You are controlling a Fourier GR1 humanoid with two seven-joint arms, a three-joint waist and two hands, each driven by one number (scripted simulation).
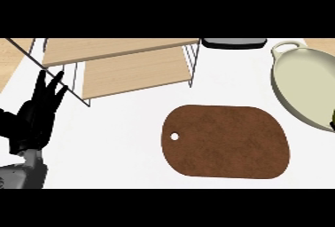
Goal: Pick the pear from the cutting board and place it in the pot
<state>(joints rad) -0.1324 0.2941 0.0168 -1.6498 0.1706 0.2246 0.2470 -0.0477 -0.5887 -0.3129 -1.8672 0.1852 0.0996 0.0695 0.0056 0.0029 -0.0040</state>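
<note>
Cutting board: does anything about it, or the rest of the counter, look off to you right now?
Yes. The brown cutting board lies bare; no pear shows on it or elsewhere. The pale pot at right is cut off by the edge, and its visible part holds nothing. Only the left hand shows, open at the left edge.

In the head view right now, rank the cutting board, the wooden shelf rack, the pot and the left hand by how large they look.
1. wooden shelf rack
2. cutting board
3. pot, cut off by the right edge, so its rank against the board is unsure
4. left hand
</note>
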